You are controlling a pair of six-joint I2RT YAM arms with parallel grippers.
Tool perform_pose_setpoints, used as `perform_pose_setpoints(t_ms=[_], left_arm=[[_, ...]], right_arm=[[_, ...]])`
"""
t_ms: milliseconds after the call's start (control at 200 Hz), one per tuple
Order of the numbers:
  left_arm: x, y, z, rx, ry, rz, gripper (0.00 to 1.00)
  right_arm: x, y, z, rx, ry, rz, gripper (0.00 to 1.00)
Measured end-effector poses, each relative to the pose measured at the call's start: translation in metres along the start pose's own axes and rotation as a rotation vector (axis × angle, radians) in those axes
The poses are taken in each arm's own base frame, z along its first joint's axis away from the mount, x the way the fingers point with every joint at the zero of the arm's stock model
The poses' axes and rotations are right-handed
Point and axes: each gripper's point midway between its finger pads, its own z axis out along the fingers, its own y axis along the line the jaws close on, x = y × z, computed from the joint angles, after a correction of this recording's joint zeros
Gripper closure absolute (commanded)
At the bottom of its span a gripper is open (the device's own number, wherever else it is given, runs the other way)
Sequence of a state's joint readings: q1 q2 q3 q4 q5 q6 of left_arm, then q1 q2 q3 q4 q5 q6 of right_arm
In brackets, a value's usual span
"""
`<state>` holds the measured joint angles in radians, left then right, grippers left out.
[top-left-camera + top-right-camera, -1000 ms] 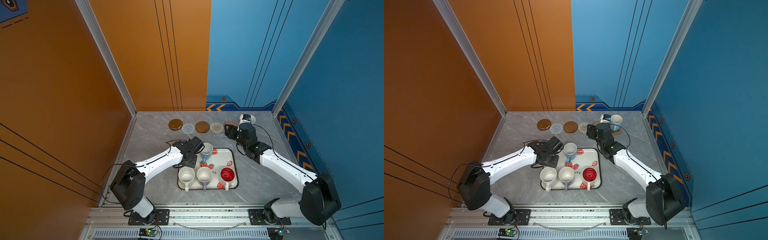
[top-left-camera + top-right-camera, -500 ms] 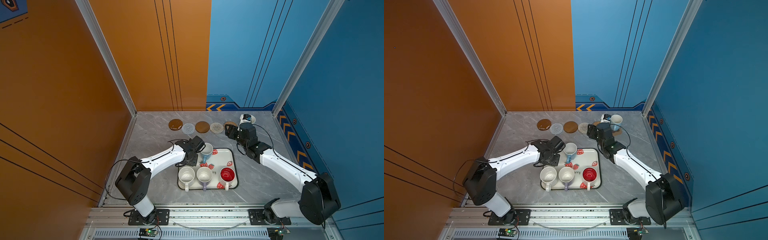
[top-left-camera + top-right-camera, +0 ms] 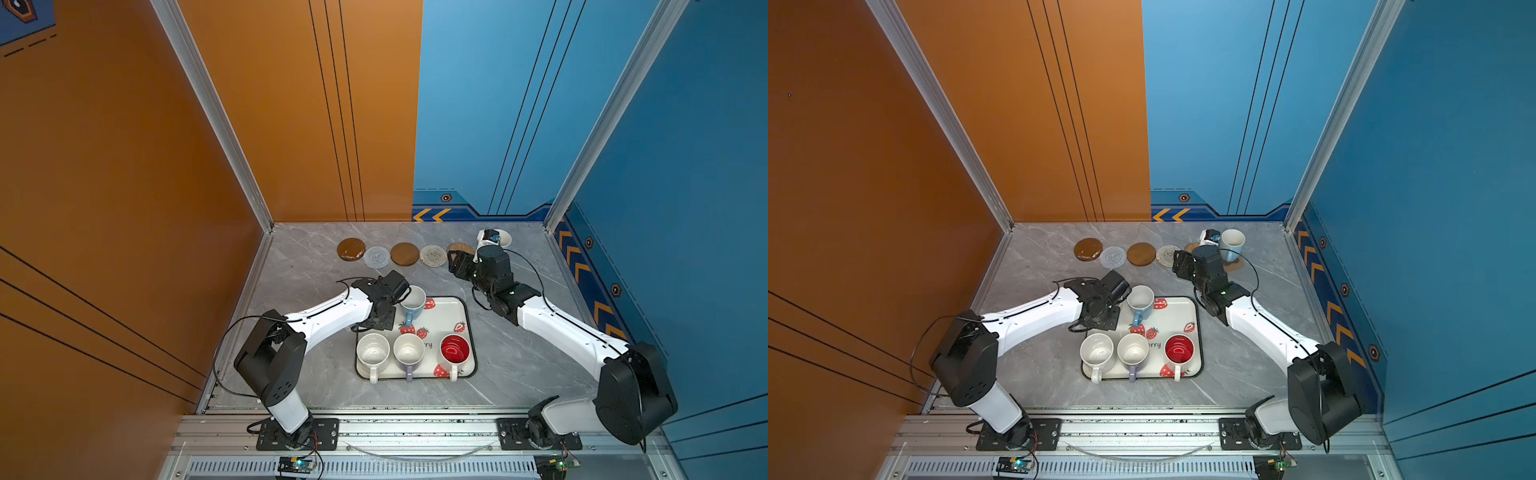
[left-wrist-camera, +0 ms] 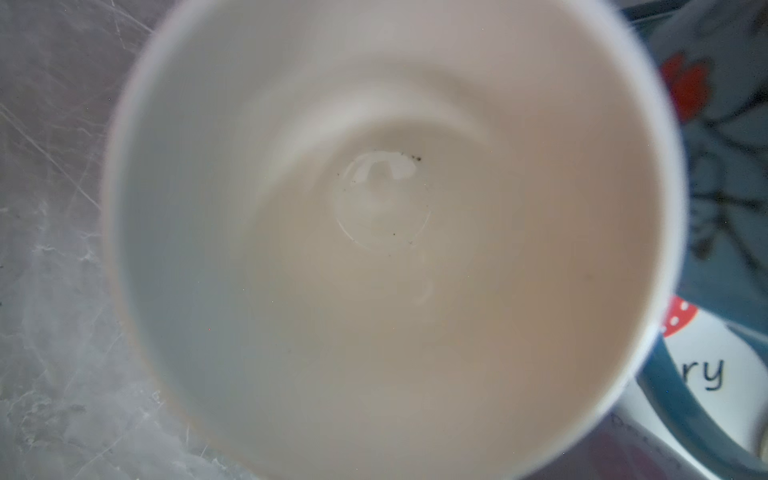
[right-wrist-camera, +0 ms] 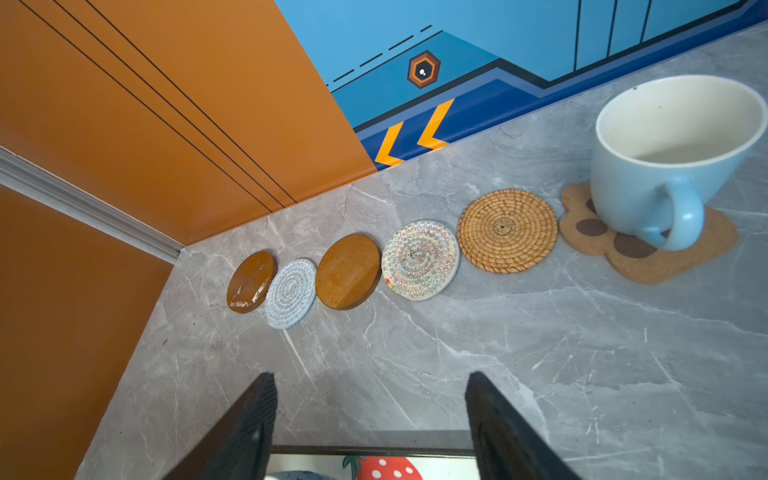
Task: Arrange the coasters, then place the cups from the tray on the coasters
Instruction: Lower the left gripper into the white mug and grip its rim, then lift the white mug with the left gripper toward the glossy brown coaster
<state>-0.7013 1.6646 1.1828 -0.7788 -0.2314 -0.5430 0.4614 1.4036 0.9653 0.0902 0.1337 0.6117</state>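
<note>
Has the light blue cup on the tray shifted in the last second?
No. In a top view the light blue cup stands near the middle of the tray's far edge, just as it did a second ago.

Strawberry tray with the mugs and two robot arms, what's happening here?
Six coasters lie in a row. One light blue mug stands on the paw-print coaster. The left gripper is at the rim of another mug at the tray's corner; grip unclear. Four more mugs stand on it. The right gripper hangs open and empty.
</note>
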Motion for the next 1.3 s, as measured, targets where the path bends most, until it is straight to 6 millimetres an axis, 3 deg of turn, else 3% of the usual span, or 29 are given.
perform_pose_setpoints(t_ms=[331, 681, 831, 1102, 1297], left_arm=[[-0.003, 0.006, -0.004, -0.027, -0.022, -0.003, 1.0], [-0.024, 0.016, -0.043, -0.017, -0.149, -0.043, 1.0], [-0.036, 0.022, -0.05, -0.028, -0.184, -0.065, 1.0], [-0.079, 0.053, -0.066, -0.066, -0.254, -0.156, 1.0], [-0.117, 0.074, -0.062, -0.1, -0.273, -0.204, 1.0]], right_arm=[[0.0, 0.0, 0.0, 0.0, 0.001, 0.0, 0.3], [0.005, -0.002, 0.005, 0.003, 0.017, -0.002, 0.31], [0.008, -0.001, 0.006, -0.006, 0.03, -0.002, 0.32], [0.01, -0.002, 0.008, -0.012, 0.043, 0.0, 0.33], [0.013, -0.004, 0.014, -0.022, 0.056, 0.014, 0.33]])
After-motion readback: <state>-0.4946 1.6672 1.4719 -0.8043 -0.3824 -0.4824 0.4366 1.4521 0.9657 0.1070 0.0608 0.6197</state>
